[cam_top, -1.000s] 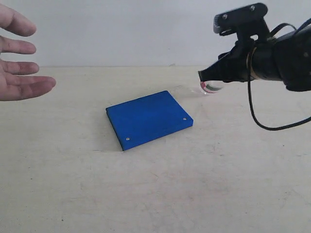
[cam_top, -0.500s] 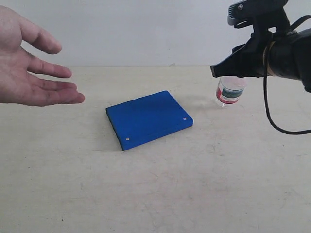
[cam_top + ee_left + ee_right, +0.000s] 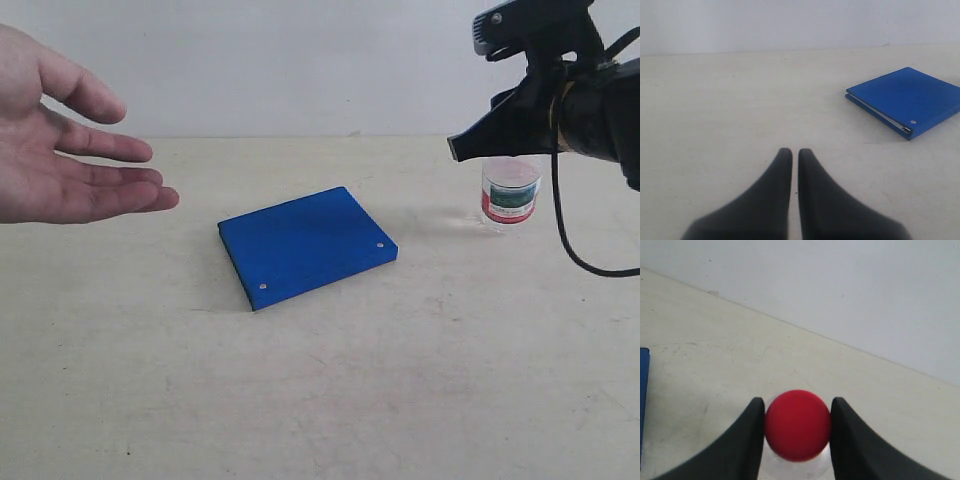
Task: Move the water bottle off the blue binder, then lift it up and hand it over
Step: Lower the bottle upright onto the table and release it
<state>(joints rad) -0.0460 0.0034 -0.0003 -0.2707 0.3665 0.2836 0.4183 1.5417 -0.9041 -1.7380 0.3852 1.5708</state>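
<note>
Red plastic is sitting between the two black fingers of my right tool [image 3: 798, 404]: I am pinching the water bottle [image 3: 511, 195] by its cap, with the clear body hanging straight below the tool. Whether its base is touching the worktop [image 3: 420, 380] I cannot tell. The bottle is off the blue binder [image 3: 305, 245], which is lying well apart from the tool, between it and the open hand [image 3: 70, 160] waiting on the far side.

I am judging the cap to be the weak point. It is round and smooth, and I am gripping it at only two narrow spots, so a quick swing toward the hand could be setting the body rocking and twisting it free. Carrying it low could also be clipping the binder's edge.

My left tool [image 3: 791, 154] is idling with its fingers pressed together, holding nothing. The worktop is looking pale, matt and lightly scuffed, with a plain white wall [image 3: 300, 60] behind.
</note>
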